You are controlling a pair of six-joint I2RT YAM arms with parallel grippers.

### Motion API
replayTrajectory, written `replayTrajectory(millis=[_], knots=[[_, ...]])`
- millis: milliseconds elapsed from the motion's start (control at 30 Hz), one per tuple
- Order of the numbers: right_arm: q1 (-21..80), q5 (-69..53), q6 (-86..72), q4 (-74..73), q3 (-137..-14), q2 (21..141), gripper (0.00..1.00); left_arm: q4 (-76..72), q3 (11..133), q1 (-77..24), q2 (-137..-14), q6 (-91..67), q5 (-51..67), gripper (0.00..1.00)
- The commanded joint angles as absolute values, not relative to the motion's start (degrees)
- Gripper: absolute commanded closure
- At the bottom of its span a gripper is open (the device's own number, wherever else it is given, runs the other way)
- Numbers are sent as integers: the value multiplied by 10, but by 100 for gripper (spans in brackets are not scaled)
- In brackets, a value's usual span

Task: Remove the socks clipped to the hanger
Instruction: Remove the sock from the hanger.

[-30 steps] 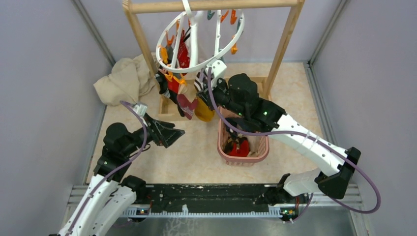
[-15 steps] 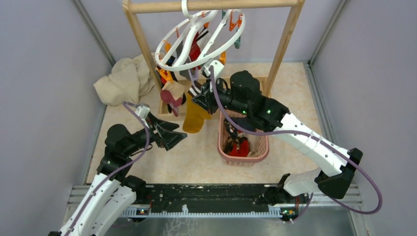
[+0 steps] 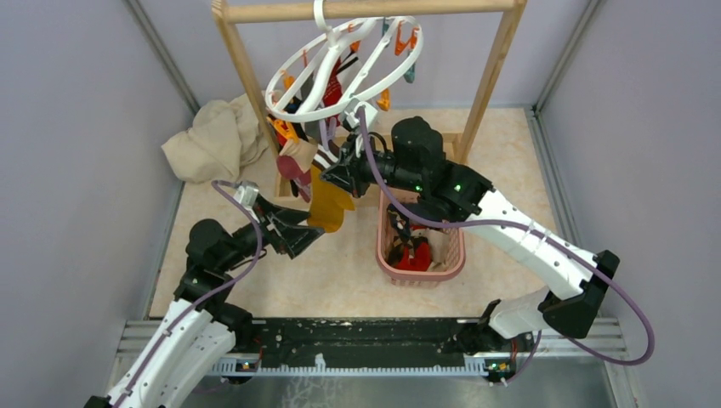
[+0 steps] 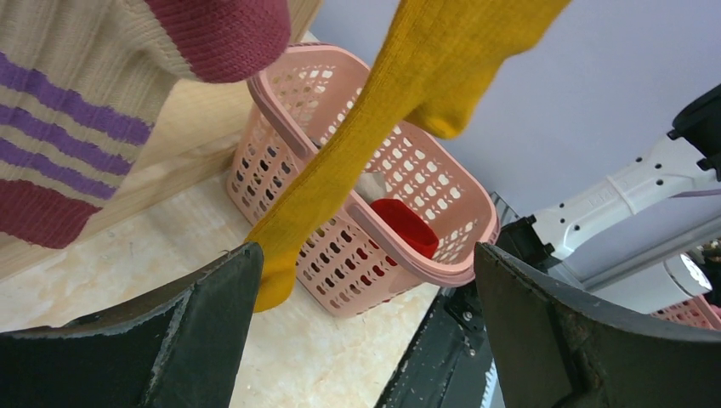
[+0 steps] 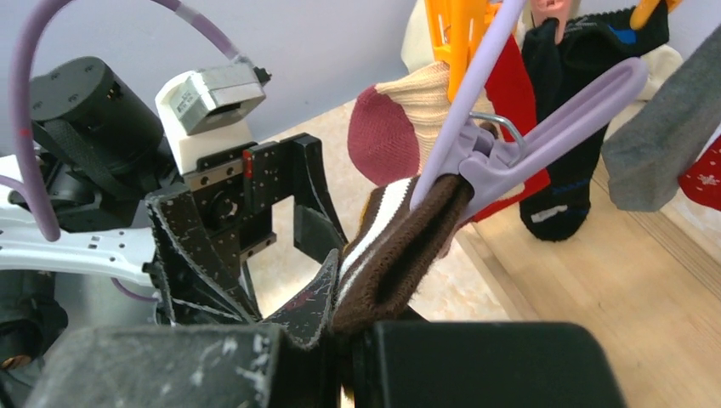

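Socks (image 3: 298, 157) hang bunched under the low left rim of the hanger (image 3: 333, 61). It's a round white plastic ring with cross spokes, hooked on the wooden top bar (image 3: 366, 9) and tilted with the right side high.

Left to right, what you've got:
- Beige cloth (image 3: 217, 140): soft, crumpled heap on the table by the left wall.
- Left gripper (image 3: 302, 236): low, jaws spread wide with nothing between them, aimed at the hanging socks. Its wrist view shows a cream ribbed sock (image 4: 68, 110) with purple stripes and a maroon toe. To that sock's right hangs a ribbed mustard sock (image 4: 374, 127), toe down near the gripper's left finger.
- Right gripper (image 3: 336, 174): just under the ring, jaws pressed together on a knit brown-and-white striped cuff (image 5: 383, 255). A purple clip (image 5: 510, 144), smooth plastic with a wire spring, bites the top of that same cuff. Behind it are an orange clip (image 5: 459, 25), a red sock (image 5: 514, 93), a black sock (image 5: 570, 127) and a grey sock (image 5: 663, 127), all hanging. In the top view the mustard sock drops straight below the pinch.
- Pink basket (image 3: 421, 276): perforated plastic with rounded corners, on the table under the right arm, with red and dark socks inside.
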State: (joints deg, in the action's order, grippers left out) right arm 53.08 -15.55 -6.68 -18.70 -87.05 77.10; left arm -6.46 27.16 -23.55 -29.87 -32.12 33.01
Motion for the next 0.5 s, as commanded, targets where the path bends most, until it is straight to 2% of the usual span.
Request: replayTrajectory(millis=[0, 267, 467], knots=[[528, -189, -72, -187, -915, 780, 100, -109, 258, -241, -296, -323, 279, 1], [527, -179, -56, -222, -926, 780, 100, -96, 251, -242, -278, -308, 213, 1], [523, -188, -59, -214, -917, 779, 100, -136, 242, -245, -298, -313, 231, 1]])
